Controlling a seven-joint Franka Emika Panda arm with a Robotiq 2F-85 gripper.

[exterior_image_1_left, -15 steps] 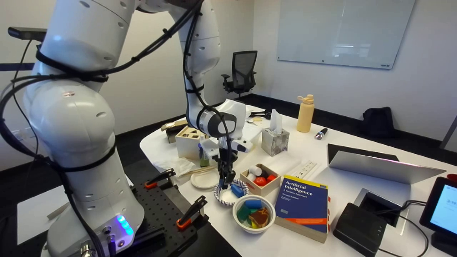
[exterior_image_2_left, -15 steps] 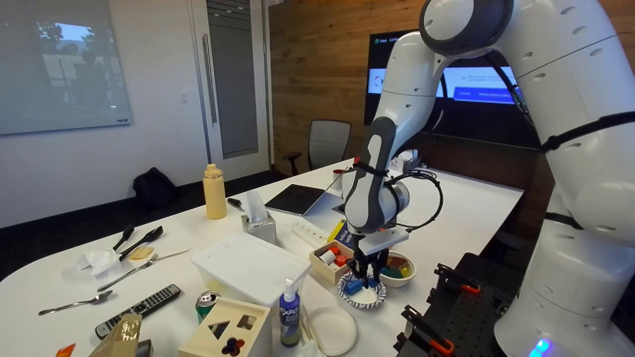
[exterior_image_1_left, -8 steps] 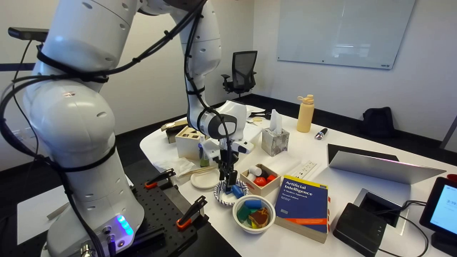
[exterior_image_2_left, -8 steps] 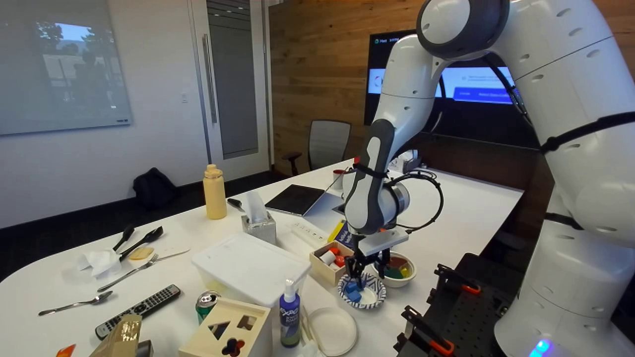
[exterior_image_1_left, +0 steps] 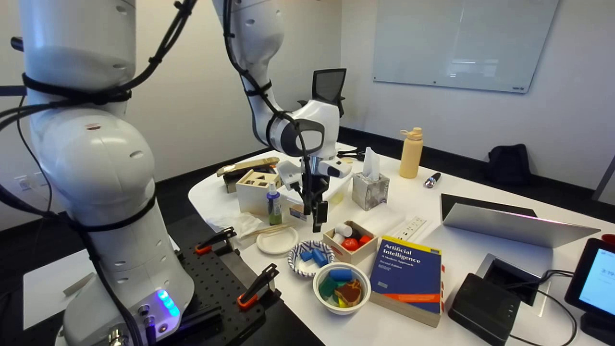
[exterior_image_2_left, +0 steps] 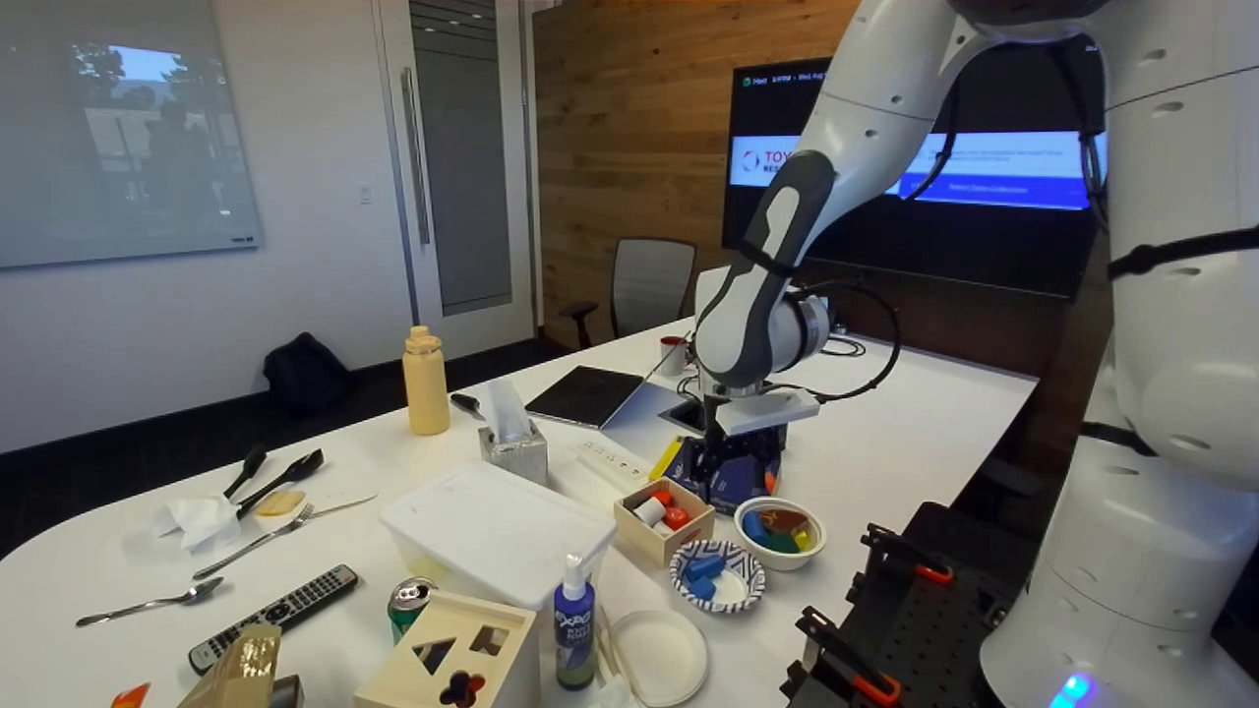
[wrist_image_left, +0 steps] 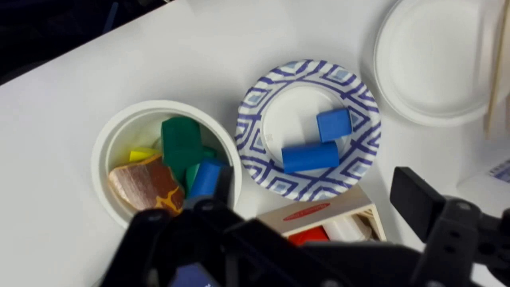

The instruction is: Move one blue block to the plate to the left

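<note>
Gripper (wrist_image_left: 318, 187) hangs over table (wrist_image_left: 51, 151), jaws wide apart; I see 2 blue blocks (wrist_image_left: 334, 124) in patterned dish (wrist_image_left: 306, 72), w/ white plate (wrist_image_left: 430, 59) just beside

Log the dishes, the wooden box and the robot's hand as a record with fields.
Patterned bowl: short blue block, longer blue block
White bowl: another blue block, green pieces, yellow pieces, brown piece
White plate: flat, beside patterned bowl, no blue block on it
Wooden box: red pieces, white pieces
Hand: open, above the table, holding nothing
</note>
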